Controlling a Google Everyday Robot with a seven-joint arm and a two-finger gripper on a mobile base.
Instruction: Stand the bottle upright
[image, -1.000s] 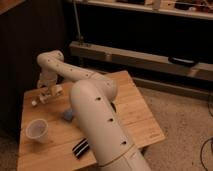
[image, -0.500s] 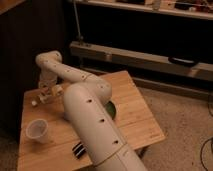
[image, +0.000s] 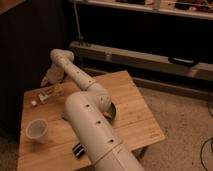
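The bottle (image: 49, 94) lies on its side at the back left of the wooden table (image: 131, 98), its white cap (image: 34, 103) pointing toward the left edge. It is whitish with a dark printed label. My gripper (image: 48, 80) hangs at the end of the white arm (image: 80, 82), just above and behind the bottle's body. I cannot tell whether it touches the bottle.
A translucent plastic cup (image: 37, 130) stands upright at the front left. A green round object (image: 112, 111) shows beside the arm at mid-table. A small dark striped object (image: 78, 149) lies near the front edge. Dark shelving and a rail stand behind the table.
The arm's big lower segment has swung left and now covers a small grey-blue object seen one second ago. The gripper stays over the bottle, which still lies flat.
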